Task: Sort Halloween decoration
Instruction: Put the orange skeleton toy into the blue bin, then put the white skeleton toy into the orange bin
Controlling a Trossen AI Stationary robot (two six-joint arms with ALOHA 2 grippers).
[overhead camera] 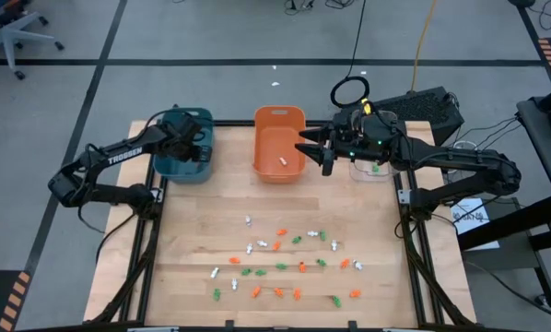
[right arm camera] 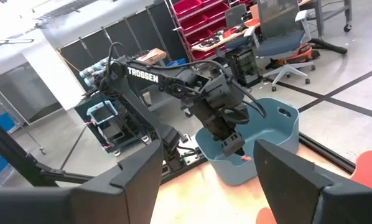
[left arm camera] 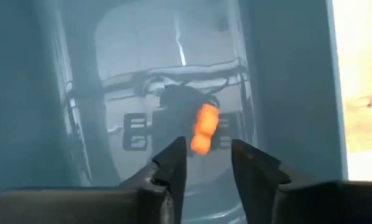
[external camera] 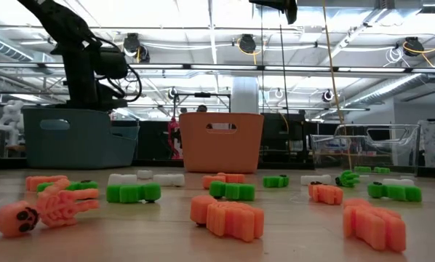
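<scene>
Currently the left gripper (left arm camera: pixel 209 163) is down inside the teal plastic bin (overhead camera: pixel 181 164) at the table's back left, fingers parted. A small orange plastic trinket (left arm camera: pixel 204 128) sits just past the fingertips, apart from them, not gripped. Right gripper (overhead camera: pixel 305 148) hovers over the orange plastic bin's (overhead camera: pixel 277 169) right edge, spread wide, nothing in it. One white piece (overhead camera: pixel 282 160) lies in the orange bin. The remaining orange, white and green trinkets (overhead camera: pixel 285 266) are scattered across the front of the wooden table (overhead camera: pixel 188 240).
</scene>
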